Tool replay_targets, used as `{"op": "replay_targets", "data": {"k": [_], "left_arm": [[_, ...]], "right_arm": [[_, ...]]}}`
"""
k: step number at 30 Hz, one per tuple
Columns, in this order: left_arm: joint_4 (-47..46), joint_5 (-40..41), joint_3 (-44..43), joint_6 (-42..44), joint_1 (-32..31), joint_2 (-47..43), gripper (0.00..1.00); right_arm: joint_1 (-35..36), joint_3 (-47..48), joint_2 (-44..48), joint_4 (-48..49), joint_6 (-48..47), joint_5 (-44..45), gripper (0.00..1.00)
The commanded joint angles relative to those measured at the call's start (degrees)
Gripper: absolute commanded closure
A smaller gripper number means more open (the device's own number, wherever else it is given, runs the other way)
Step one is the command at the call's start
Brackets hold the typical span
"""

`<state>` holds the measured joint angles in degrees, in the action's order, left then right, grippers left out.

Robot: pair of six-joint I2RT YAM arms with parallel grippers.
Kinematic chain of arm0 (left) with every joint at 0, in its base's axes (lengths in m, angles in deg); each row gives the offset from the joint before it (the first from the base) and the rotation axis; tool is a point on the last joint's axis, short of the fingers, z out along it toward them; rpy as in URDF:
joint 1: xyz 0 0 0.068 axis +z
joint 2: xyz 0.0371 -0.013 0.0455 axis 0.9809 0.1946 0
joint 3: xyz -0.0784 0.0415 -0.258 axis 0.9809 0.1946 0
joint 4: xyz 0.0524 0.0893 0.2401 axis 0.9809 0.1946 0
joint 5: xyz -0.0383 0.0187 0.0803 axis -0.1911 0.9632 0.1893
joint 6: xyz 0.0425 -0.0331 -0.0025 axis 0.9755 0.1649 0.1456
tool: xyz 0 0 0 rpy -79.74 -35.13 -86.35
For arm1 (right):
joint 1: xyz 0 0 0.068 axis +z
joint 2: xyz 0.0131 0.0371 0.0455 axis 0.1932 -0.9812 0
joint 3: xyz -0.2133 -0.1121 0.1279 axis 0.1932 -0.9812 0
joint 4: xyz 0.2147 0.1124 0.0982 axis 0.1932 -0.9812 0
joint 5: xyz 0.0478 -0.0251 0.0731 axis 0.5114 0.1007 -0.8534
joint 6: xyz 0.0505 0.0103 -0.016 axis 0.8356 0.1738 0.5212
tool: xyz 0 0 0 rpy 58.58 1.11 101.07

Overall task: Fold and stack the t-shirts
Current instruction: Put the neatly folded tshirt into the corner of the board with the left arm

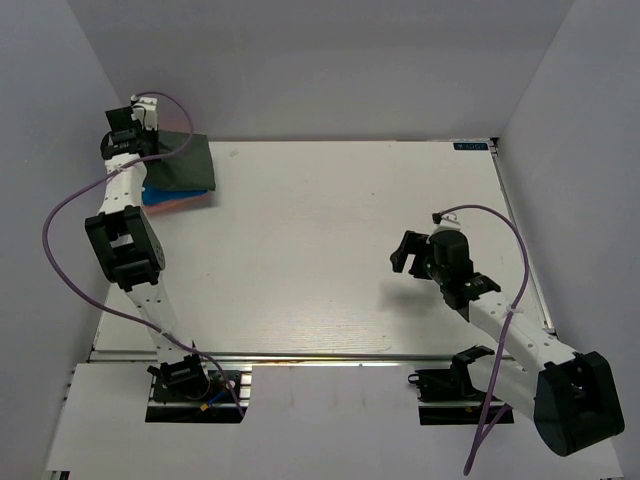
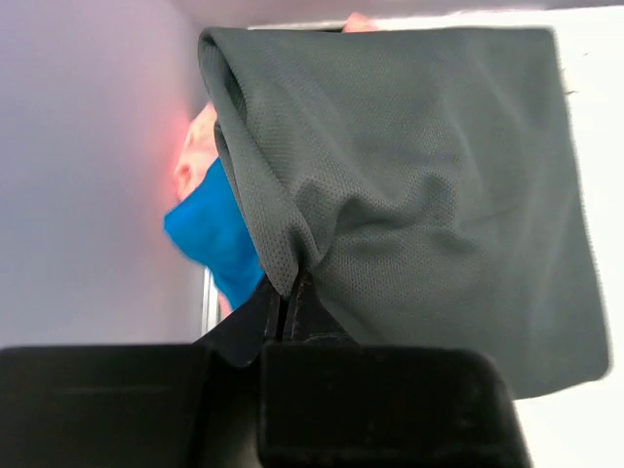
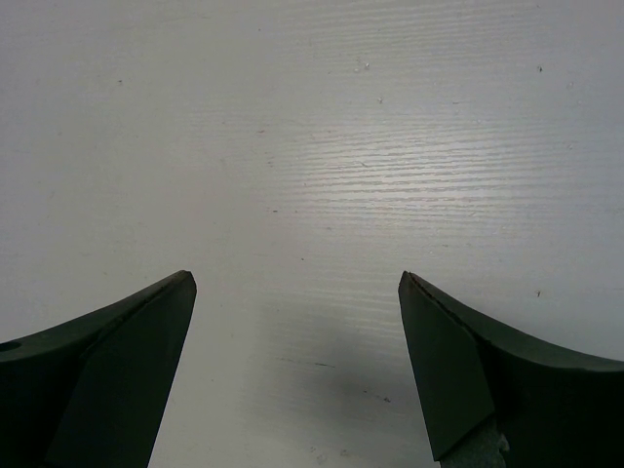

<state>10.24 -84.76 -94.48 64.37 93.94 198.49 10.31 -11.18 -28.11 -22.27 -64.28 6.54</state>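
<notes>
My left gripper (image 2: pixel 288 307) pinches the grey-green tee (image 2: pixel 419 195) by its edge at the table (image 1: pixel 350 250) far-left corner; expect limp, light cloth. Right gripper (image 3: pixel 297 292) spread.

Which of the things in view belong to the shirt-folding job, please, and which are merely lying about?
Job: dark grey-green t-shirt, top of the pile, pinched by the shut left gripper; blue t-shirt and salmon-pink t-shirt beneath it; open right gripper, empty.
Just there: table; purple cables on the arms.

Blue tee (image 2: pixel 210 244) and pink tee (image 2: pixel 193 151) mostly hidden under grey-green tee (image 2: pixel 419 195), pink blurred
</notes>
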Motion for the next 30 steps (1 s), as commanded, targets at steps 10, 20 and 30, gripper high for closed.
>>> {"op": "replay_targets", "data": {"k": [10, 20, 30], "left_arm": [[-3.72, -0.59, 2.89, -7.22, 5.4, -1.55, 1.0], [-3.99, 3.55, 1.06, -12.6, 7.08, 2.67, 1.0], [-2.58, 1.7, -0.09, -16.71, 7.61, 0.92, 0.0]], "right_arm": [[-0.1, 3.38, -1.28, 1.24, -1.44, 0.3, 0.1], [-0.18, 4.35, -2.95, 0.89, -1.35, -0.4, 0.1], [-0.1, 4.88, -2.69, 0.28, -1.44, -1.53, 0.1]]}}
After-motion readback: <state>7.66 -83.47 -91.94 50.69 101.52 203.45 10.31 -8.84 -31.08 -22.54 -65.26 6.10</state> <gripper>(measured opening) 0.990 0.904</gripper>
